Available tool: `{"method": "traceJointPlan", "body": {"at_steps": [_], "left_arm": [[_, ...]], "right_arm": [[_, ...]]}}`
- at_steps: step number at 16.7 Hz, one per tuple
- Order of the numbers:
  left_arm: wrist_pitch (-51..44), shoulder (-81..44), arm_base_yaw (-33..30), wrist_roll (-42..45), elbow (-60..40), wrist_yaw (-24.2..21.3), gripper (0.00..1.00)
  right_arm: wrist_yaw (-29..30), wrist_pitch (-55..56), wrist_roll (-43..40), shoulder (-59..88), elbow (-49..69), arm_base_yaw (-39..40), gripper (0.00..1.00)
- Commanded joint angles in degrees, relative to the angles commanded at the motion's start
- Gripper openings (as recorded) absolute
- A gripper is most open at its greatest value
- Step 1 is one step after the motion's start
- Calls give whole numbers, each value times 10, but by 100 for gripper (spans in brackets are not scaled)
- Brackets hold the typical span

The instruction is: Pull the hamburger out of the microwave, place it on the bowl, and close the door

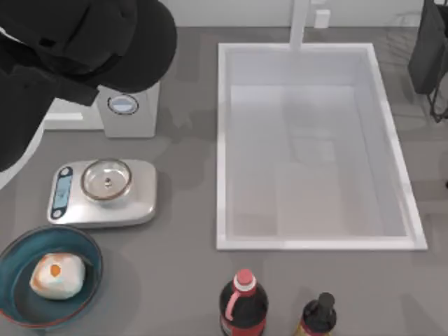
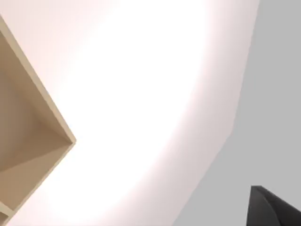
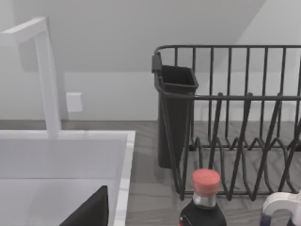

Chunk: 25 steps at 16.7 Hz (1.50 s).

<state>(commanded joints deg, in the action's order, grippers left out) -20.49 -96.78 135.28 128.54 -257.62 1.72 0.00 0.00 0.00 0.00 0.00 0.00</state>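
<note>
1. My left arm (image 1: 70,49) looms as a dark mass over the tabletop's far left corner, raised close under the overhead camera; whether its hand is open or closed I cannot tell.
2. My right arm sits parked by the tabletop's right edge.
3. One hamburger (image 1: 57,276) lies inside the one blue bowl (image 1: 15,299) at the near left corner.
4. Just beyond the bowl stands one silver scale (image 1: 140,203) carrying one small steel dish (image 1: 106,179).
5. One white microwave (image 1: 136,112) stands past the scale, partly under my left arm; I cannot make out its door.
6. One white sink (image 1: 224,140) fills the tabletop's middle and right.
7. Two bottles stand at the near edge: a red-capped bottle (image 1: 243,301) and a dark-capped bottle (image 1: 320,315).
8. One black dish rack (image 3: 225,122) stands at the far right corner.
</note>
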Motion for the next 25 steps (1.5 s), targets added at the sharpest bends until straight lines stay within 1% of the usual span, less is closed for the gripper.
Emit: {"method": "traceJointPlan", "body": {"at_steps": [3,12,16,18,20,22,25], "left_arm": [[20,108,-158,-158,310,-3,0],[83,464,-660,-641,1354,-7,0],[110,624,-872,-837,1776,-5,0],[123,700,-971,-928,1961,-4,0],[135,772,-1063,-1011,2123,-3,0],[147,839,-1147,-1086,2262,-1,0],[161,924,-1252,-1179,2427,1,0]], "right_arm": [[0,0,0,0,0,0,100],[0,0,0,0,0,0,100],[0,0,0,0,0,0,100],[0,0,0,0,0,0,100],[0,0,0,0,0,0,100],[0,0,0,0,0,0,100],[0,0,0,0,0,0,100]]}}
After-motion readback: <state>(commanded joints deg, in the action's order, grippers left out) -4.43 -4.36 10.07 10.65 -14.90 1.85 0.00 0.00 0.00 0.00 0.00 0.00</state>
